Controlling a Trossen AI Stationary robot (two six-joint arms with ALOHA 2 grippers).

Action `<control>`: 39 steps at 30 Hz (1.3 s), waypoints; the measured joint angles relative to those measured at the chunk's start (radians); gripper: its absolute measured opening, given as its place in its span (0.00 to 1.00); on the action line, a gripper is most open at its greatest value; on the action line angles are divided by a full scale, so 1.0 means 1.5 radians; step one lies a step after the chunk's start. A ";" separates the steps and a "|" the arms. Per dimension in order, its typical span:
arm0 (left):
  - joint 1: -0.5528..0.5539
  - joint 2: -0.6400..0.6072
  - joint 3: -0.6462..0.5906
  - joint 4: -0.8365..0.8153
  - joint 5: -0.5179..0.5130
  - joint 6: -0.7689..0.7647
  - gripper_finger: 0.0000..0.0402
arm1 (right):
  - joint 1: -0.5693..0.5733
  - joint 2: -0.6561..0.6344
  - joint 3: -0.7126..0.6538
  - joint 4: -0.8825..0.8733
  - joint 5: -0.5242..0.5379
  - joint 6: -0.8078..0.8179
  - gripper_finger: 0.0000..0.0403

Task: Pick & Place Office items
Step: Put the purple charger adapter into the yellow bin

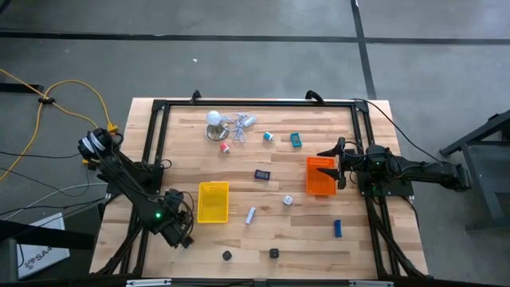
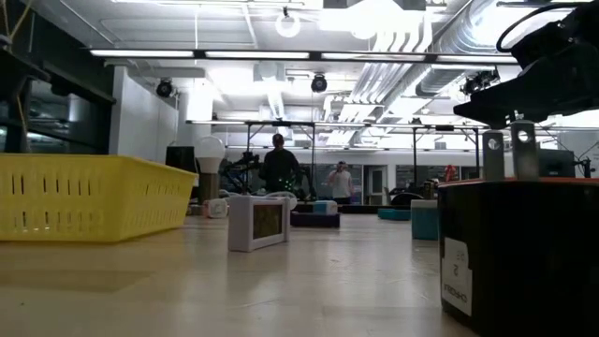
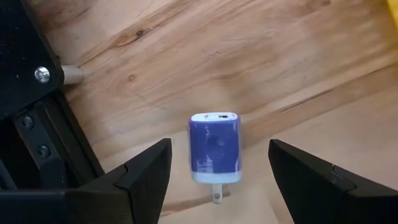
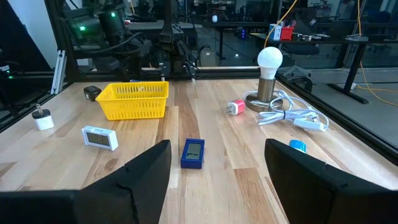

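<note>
My left gripper [image 1: 182,237] points down near the table's near left corner, open. In the left wrist view a small blue and white plug block [image 3: 214,152] lies flat on the wood between the fingers of my left gripper [image 3: 219,148], apart from both. Other office items lie scattered: a dark blue one [image 1: 262,174], a white one [image 1: 288,201], a blue one [image 1: 337,228], two black ones [image 1: 227,256]. My right gripper [image 1: 339,163] waits open and level at the right edge, beside the orange tray [image 1: 320,177].
A yellow tray [image 1: 213,201] stands just right of my left gripper. A white dome lamp with a grey cord [image 1: 217,121] stands at the far side, with red [image 1: 225,147] and teal [image 1: 296,140] items nearby. A black frame rail [image 3: 37,124] runs close beside my left gripper.
</note>
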 joint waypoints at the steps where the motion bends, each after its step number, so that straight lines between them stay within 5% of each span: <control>1: 0.000 0.002 0.000 0.000 0.000 0.000 0.64 | 0.000 0.000 0.000 0.000 0.000 0.000 0.62; 39: 0.000 0.022 -0.001 0.009 0.012 -0.025 0.51 | 0.000 0.000 0.000 0.000 0.000 0.000 0.62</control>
